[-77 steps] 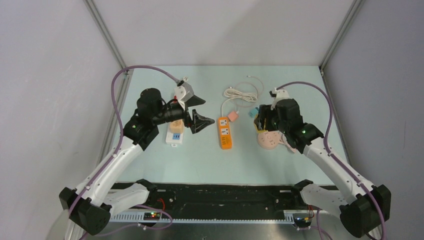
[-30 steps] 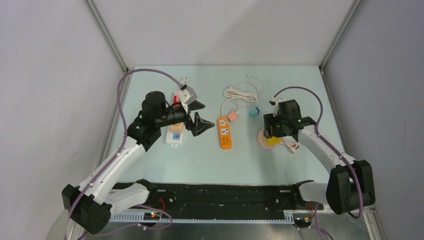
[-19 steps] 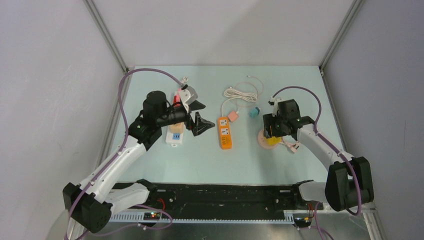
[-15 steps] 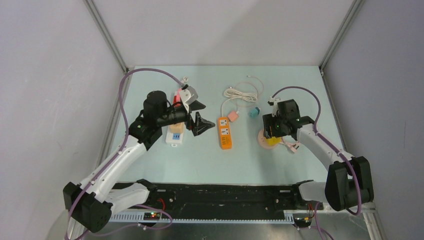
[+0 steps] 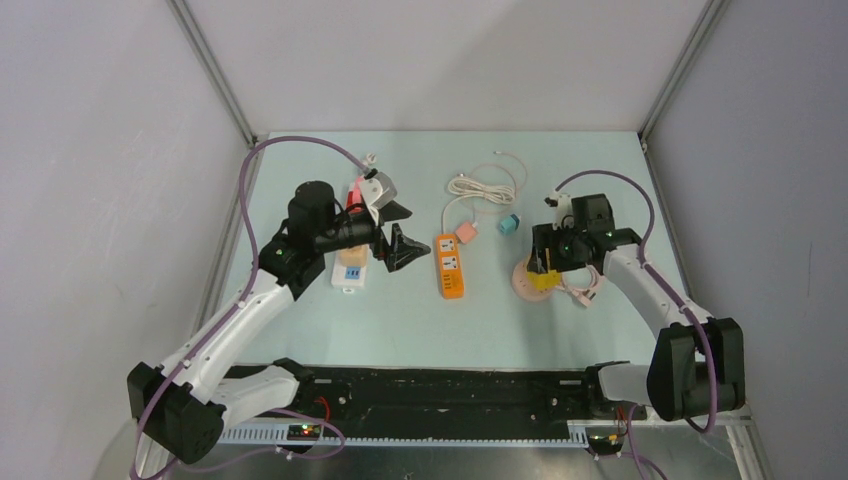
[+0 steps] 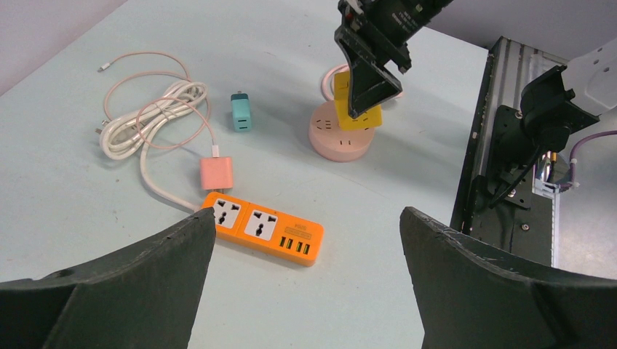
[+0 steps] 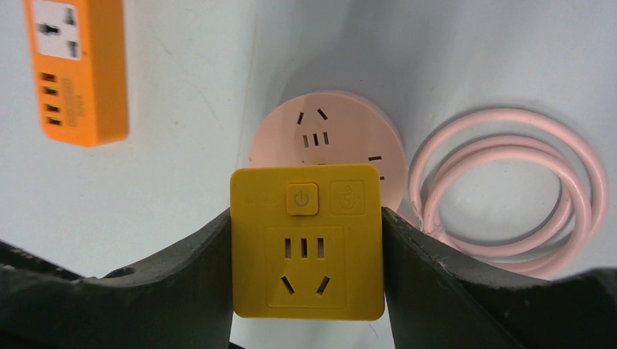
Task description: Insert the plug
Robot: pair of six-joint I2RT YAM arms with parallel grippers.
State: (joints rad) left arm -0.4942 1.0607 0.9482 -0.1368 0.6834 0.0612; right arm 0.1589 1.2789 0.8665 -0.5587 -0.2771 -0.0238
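My right gripper is shut on a yellow square plug with a power button and a socket face. It holds the plug over the right part of a round pink socket base. From above, the plug overlaps that base, with the right gripper on it. The left wrist view shows the plug tilted on top of the base; its prongs are hidden. My left gripper hangs open and empty left of the orange strip.
An orange power strip lies mid-table with a pink adapter at its far end. A coiled white cable and a teal adapter lie behind. A white strip lies under the left arm. A pink cord coil lies beside the base.
The right wrist has swung slightly right and back while the yellow plug stays over the pink base. The left arm has not moved.
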